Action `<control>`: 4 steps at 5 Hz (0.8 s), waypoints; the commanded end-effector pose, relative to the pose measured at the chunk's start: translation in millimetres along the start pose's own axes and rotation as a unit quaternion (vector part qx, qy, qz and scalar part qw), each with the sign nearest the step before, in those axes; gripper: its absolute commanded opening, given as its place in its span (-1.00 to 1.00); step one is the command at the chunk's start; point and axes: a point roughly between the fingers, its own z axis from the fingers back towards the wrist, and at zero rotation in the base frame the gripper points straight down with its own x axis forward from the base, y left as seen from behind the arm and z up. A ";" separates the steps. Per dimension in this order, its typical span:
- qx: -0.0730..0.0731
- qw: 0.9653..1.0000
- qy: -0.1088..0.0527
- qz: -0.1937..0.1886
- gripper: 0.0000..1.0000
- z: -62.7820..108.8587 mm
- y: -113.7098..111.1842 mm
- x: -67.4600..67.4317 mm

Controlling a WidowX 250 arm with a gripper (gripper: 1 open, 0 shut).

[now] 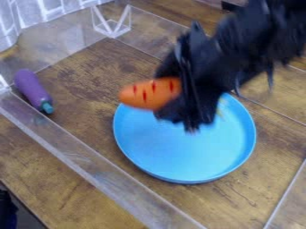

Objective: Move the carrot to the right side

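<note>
The orange carrot [152, 92] with dark ridge lines hangs in the air over the left part of the blue plate [156, 148]. My gripper [180, 89] is shut on its leafy end, which is hidden behind the blurred black arm. The arm reaches in from the upper right and covers the plate's far side.
A purple eggplant [30, 89] lies at the left by a clear plastic wall [72, 156]. The lemon is hidden behind the arm. A clear stand [113, 20] sits at the back. Bare wooden tabletop [281, 192] shows at the right.
</note>
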 end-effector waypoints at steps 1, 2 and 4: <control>-0.011 1.000 -0.015 0.019 1.00 -1.8 10.9 10.8; -0.026 0.999 -0.010 0.026 1.00 -10.9 18.4 17.1; -0.070 0.995 0.014 0.071 1.00 -37.1 18.2 14.5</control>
